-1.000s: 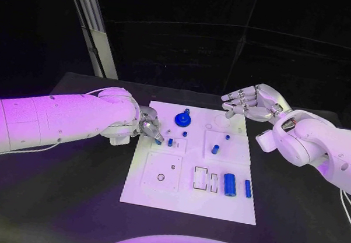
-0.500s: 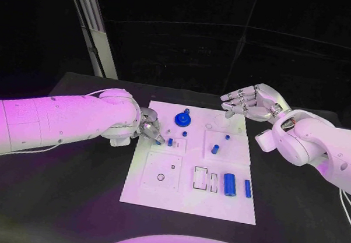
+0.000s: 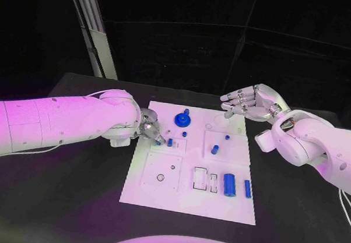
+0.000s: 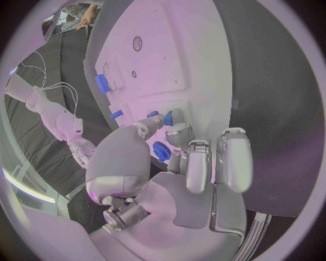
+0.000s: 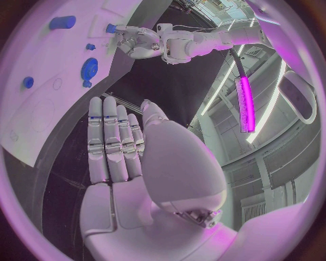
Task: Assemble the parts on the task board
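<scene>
The white task board (image 3: 186,202) lies in the middle of the table. My left hand (image 3: 149,127) is over its left edge, where the thumb and a finger are nearly closed near a small blue peg (image 4: 170,117). A second small peg (image 3: 170,142) stands just beside it. A blue gear (image 3: 181,120) sits near the far edge, and a blue cylinder (image 3: 230,185) and a blue bar (image 3: 248,189) lie at the near right. My right hand (image 3: 249,102) hovers above the board's far right corner, fingers straight and side by side, holding nothing.
More small blue pegs (image 3: 215,149) stand mid-board. Two rectangular slots (image 3: 205,179) and a square plate with holes (image 3: 162,171) take up the near half. A pale post (image 3: 92,31) rises behind the table's far left corner. Black table surrounds the board.
My left hand's fingers have shifted very slightly near the peg. The right hand has stayed where it was.
</scene>
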Robot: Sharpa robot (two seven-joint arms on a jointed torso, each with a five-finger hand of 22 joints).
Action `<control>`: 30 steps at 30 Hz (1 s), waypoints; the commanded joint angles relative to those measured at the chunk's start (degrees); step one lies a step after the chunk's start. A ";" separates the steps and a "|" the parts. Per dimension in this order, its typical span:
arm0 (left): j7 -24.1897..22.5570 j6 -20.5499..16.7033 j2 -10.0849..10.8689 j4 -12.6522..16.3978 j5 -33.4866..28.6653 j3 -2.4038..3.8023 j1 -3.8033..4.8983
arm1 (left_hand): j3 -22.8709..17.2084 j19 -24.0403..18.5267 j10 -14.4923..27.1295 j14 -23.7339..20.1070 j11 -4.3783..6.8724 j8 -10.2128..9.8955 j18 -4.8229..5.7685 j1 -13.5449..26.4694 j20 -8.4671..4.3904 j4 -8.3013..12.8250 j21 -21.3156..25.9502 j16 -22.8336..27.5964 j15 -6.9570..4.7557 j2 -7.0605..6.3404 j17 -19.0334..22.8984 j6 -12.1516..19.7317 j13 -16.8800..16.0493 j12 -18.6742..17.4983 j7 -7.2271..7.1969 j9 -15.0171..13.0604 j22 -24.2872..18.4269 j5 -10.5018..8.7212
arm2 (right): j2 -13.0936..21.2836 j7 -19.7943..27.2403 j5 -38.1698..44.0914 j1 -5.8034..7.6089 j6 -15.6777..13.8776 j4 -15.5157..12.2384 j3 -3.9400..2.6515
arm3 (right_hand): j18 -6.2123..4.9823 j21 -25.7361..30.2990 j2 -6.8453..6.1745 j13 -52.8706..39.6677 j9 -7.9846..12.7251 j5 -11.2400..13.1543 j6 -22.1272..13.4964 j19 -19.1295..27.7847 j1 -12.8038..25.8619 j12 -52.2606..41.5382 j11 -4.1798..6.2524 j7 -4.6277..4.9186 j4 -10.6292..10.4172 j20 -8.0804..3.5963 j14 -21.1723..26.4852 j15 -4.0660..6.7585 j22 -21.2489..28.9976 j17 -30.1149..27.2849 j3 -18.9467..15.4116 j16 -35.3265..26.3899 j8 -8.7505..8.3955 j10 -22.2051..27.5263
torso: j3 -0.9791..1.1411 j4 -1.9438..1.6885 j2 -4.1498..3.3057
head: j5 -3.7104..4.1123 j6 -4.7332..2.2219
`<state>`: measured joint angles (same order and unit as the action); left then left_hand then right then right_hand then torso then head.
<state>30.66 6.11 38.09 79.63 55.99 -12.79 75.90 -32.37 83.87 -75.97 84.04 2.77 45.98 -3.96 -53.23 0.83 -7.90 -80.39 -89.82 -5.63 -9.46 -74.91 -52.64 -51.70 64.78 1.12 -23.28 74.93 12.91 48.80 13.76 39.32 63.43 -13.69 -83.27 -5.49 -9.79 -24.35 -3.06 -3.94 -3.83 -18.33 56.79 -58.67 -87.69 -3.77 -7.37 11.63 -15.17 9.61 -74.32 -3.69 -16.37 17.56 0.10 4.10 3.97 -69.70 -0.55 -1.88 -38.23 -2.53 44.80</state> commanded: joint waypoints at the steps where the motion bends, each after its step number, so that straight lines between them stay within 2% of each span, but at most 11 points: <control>1: 0.38 -0.19 -0.05 -0.22 -0.05 -0.01 0.01 | 1.42 1.46 -0.29 5.96 -0.03 -0.26 1.01 0.95 -0.39 -0.76 -0.12 -0.18 -0.27 -0.09 -15.09 -0.38 0.03 0.21 0.02 0.19 2.80 -0.38 | -0.01 0.47 0.01 0.10 0.37 -0.07 -0.03 | -0.58 0.35 0.56 0.08 0.06 -0.33 -0.42 -0.24 -0.17 0.10 0.03 -0.11 0.24 0.31 0.00 -0.25 0.06 -0.06 0.07 -0.20 -0.33 0.47 | 0.02 0.01 -0.01 | 0.05 -0.07; 8: 0.17 -0.94 -0.01 -0.18 -0.05 0.00 0.01 | 8.17 1.33 0.02 5.96 -0.12 -0.62 0.94 0.77 -0.30 -3.19 0.19 -0.18 -0.20 -0.67 -15.09 -0.71 0.75 -0.47 0.09 0.83 2.61 -0.24 | -0.03 0.42 0.01 0.10 0.29 -0.03 -0.03 | -0.55 0.52 0.47 0.11 0.10 -0.39 -0.68 -0.21 -0.01 0.13 -0.08 0.00 0.21 0.37 0.14 -0.34 0.16 -0.11 -0.02 -0.29 -0.41 0.67 | -0.01 0.03 -0.03 | 0.16 -0.10; 11: -0.27 -1.55 0.11 -0.02 -0.06 0.00 0.01 | 10.81 1.29 0.11 5.96 -0.11 -0.65 0.92 0.31 -0.31 -4.15 0.30 -0.18 -0.21 -0.31 -15.09 -0.70 0.91 -0.64 0.09 0.98 2.56 -0.20 | -0.03 0.41 0.01 0.10 0.32 -0.01 -0.03 | -0.55 0.52 0.47 0.11 0.10 -0.39 -0.69 -0.20 -0.01 0.13 -0.08 0.01 0.21 0.37 0.14 -0.35 0.16 -0.11 -0.02 -0.29 -0.41 0.67 | -0.01 0.00 0.01 | 0.15 -0.04; 14: -2.70 -2.87 0.33 0.20 -0.81 0.00 0.01 | 13.04 1.09 0.52 5.96 -0.18 -0.71 0.80 -0.17 -0.31 -5.14 0.74 -0.18 -0.19 0.16 -15.09 -0.45 1.64 -1.21 0.17 1.12 2.09 -0.22 | -0.05 0.40 0.01 0.10 0.35 0.02 -0.03 | -0.55 0.55 0.46 0.11 0.10 -0.39 -0.73 -0.20 0.01 0.13 -0.09 0.02 0.21 0.38 0.16 -0.36 0.18 -0.12 -0.03 -0.30 -0.42 0.70 | -0.01 -0.05 0.01 | 0.17 -0.05; 18: -5.39 -5.74 0.69 0.49 -1.85 0.00 0.02 | 15.93 0.21 2.64 5.96 -0.57 -1.04 0.32 -0.84 -0.14 -6.55 2.58 -0.18 0.06 0.54 -15.09 1.10 5.24 -3.87 0.68 1.32 0.02 -0.19 | -0.08 0.40 0.01 0.09 0.35 0.03 -0.03 | -0.54 0.63 0.41 0.12 0.11 -0.40 -0.85 -0.18 0.07 0.12 -0.14 0.06 0.21 0.41 0.22 -0.40 0.22 -0.15 -0.07 -0.33 -0.43 0.77 | 0.00 -0.08 0.01 | 0.20 -0.10; 25: -9.72 -10.73 2.22 1.36 -2.93 0.01 0.02 | 18.88 -0.36 4.31 5.96 -0.93 -0.92 -0.05 -2.46 0.06 -8.23 4.06 -0.18 0.30 1.62 -15.09 2.55 7.92 -5.66 1.09 1.37 -1.52 -0.10 | 0.00 0.39 0.01 0.09 0.35 0.04 -0.03 | -0.54 0.63 0.41 0.12 0.11 -0.40 -0.85 -0.18 0.07 0.12 -0.14 0.06 0.21 0.41 0.22 -0.40 0.22 -0.15 -0.07 -0.33 -0.43 0.77 | 0.02 -0.01 0.02 | 0.31 -0.20; 28: -12.66 -11.62 2.94 1.94 -3.27 0.02 0.03 | 19.85 -1.26 6.20 5.95 -1.28 -0.81 -0.56 -4.75 0.29 -8.11 6.19 -0.15 0.56 1.95 -15.05 3.77 10.89 -7.69 1.48 1.37 -3.81 -0.02 | 0.06 0.41 0.01 0.09 0.35 0.07 -0.02 | -0.54 0.63 0.41 0.12 0.11 -0.40 -0.85 -0.18 0.07 0.12 -0.14 0.06 0.21 0.41 0.22 -0.40 0.22 -0.15 -0.07 -0.33 -0.43 0.77 | -0.02 -0.07 0.06 | 0.39 -0.26; 30: -14.48 -12.49 3.34 2.39 -3.41 0.03 0.05 | 20.35 -3.64 9.72 4.74 -1.66 -0.75 -1.80 -6.45 0.57 -7.96 11.33 2.35 0.87 2.09 -10.79 4.76 16.43 -11.83 1.94 1.37 -9.45 0.00 | 0.09 0.41 0.01 0.09 0.35 0.09 -0.02 | -0.54 0.63 0.41 0.12 0.11 -0.40 -0.85 -0.18 0.07 0.12 -0.14 0.06 0.21 0.41 0.22 -0.40 0.22 -0.15 -0.07 -0.33 -0.43 0.77 | -0.02 -0.12 0.07 | 0.50 -0.32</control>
<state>21.90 -2.81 41.40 81.66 53.85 -12.82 75.86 -12.14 80.58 -66.86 84.05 1.15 45.09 -5.35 -59.46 1.35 -15.85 -69.76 -87.78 -5.00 -7.37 -74.91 -48.08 -36.38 53.78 3.02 -21.93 66.25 12.98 48.88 13.74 39.32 63.42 -13.68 -83.13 -5.49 -9.79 -23.91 -3.06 -3.90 -3.79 -18.52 56.41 -58.67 -87.69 -3.77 -7.37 11.68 -15.17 9.61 -74.11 -3.90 -16.24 17.47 0.10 4.10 3.76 -69.28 -0.54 -1.90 -38.20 -2.10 44.53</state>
